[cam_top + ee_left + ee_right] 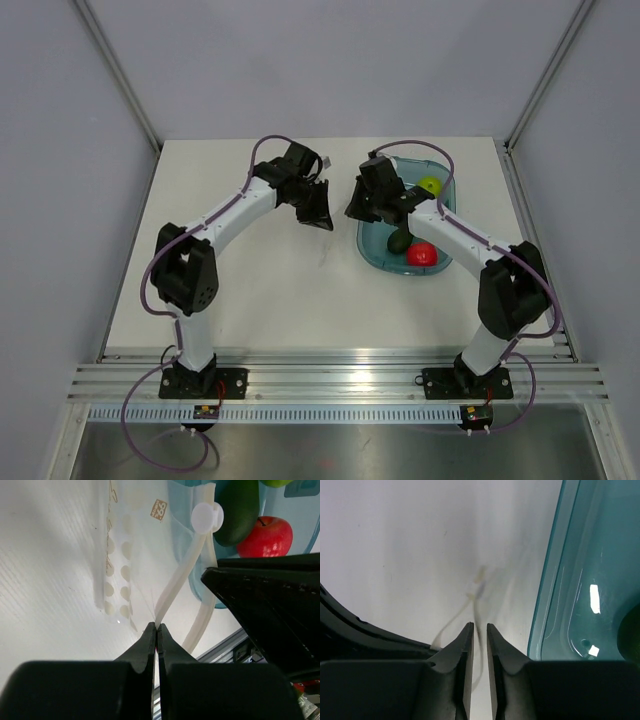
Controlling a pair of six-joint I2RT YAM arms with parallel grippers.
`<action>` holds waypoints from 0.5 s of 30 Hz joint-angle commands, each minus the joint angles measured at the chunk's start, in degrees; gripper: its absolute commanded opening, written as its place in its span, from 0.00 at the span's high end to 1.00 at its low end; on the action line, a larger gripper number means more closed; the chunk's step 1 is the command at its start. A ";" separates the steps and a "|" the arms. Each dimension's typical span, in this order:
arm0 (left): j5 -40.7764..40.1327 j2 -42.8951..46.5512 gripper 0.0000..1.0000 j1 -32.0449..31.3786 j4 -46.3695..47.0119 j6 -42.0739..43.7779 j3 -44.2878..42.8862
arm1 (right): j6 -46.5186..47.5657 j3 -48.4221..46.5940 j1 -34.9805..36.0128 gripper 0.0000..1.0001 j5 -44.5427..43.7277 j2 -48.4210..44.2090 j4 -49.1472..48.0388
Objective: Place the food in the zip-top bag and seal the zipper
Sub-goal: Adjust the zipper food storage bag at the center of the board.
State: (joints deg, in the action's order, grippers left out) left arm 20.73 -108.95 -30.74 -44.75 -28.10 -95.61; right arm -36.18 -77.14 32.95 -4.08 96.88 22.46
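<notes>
Spreading across the white table (250, 300), the scene is splitting in two: both arms are reaching to mid-table, and the teal tray (400, 268) is sitting to their right. The clear bag (140, 555) is hanging between the two grippers, just beside the tray's left wall. The food (399, 241) is lying inside the tray at its near end, touching a red fruit (423, 254), so it is sitting to the right of and nearer than the right gripper (358, 208). That arm is plainly the closer one. From the left wrist view the food's long axis appears to be pointing roughly toward the bag's mouth. The left gripper (156, 627) is pinching the zipper (175, 585) shut-jawed, and the two strips are coming together toward a white slider (206, 518). The right jaws are standing narrowly apart, with a strand of rim running into the gap, seemingly unpinched.
</notes>
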 commanded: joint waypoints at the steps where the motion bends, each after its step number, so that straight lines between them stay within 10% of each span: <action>1: -1.13 1.55 1.00 -1.78 1.42 0.15 -2.29 | -0.37 -3.54 -0.17 0.77 -1.81 0.50 1.18; 15: -5.26 -2.05 1.00 -2.31 -2.18 0.76 -8.44 | -1.87 2.96 -0.60 0.59 -6.98 -9.15 1.79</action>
State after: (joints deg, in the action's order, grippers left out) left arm 18.06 -109.60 -33.06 -46.00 -28.08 -100.05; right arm -37.36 -76.09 32.88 -5.78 94.37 24.01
